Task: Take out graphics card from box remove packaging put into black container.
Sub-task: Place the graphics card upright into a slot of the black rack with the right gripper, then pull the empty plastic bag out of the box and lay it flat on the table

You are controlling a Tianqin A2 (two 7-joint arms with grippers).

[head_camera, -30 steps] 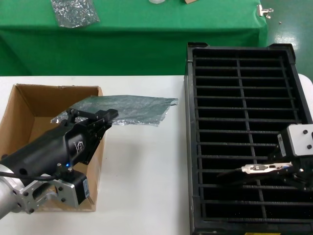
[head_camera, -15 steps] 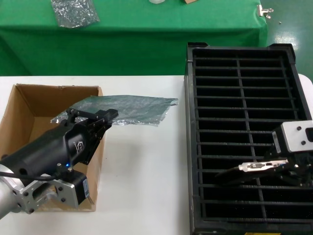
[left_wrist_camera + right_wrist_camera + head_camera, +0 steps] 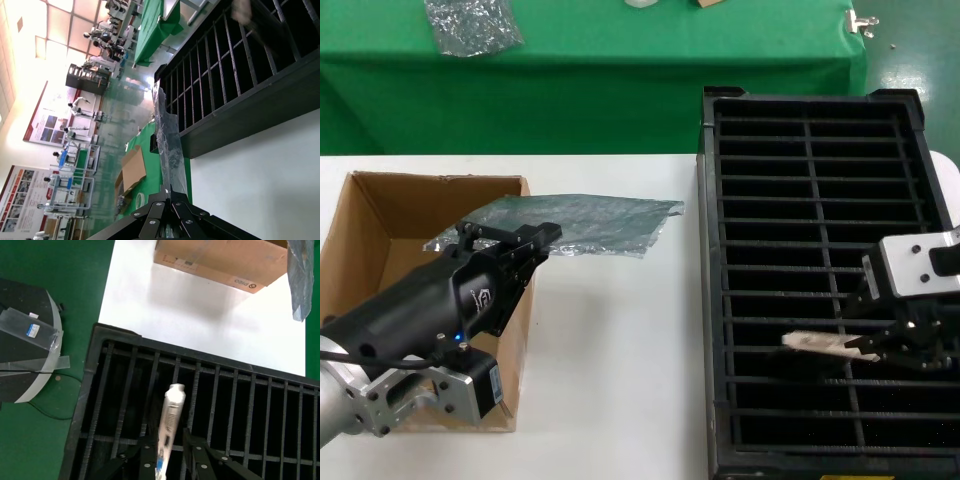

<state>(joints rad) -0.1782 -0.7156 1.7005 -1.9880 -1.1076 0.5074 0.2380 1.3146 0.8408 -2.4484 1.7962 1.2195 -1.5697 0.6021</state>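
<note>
A large industrial hall, likely a factory floor or robot training workshop. The left wrist view shows a high paned ceiling [image 3: 75, 30], wall posters [image 3: 47, 120], metal racks [image 3: 87, 80] and what seem to be robots at further green-draped tables [image 3: 152, 25]. The floor [image 3: 45, 265] is painted green; at 12 o'clock from the white counter [image 3: 610, 330] stands another green-clothed table [image 3: 620, 60].

White counter [image 3: 610, 380] in front. Behind it, green cloth [image 3: 620, 75] bearing a crinkly silvery bag [image 3: 472, 24] at the far left and a small metal clip [image 3: 861, 22] at the far right edge. Beyond, green floor [image 3: 45, 270].
</note>
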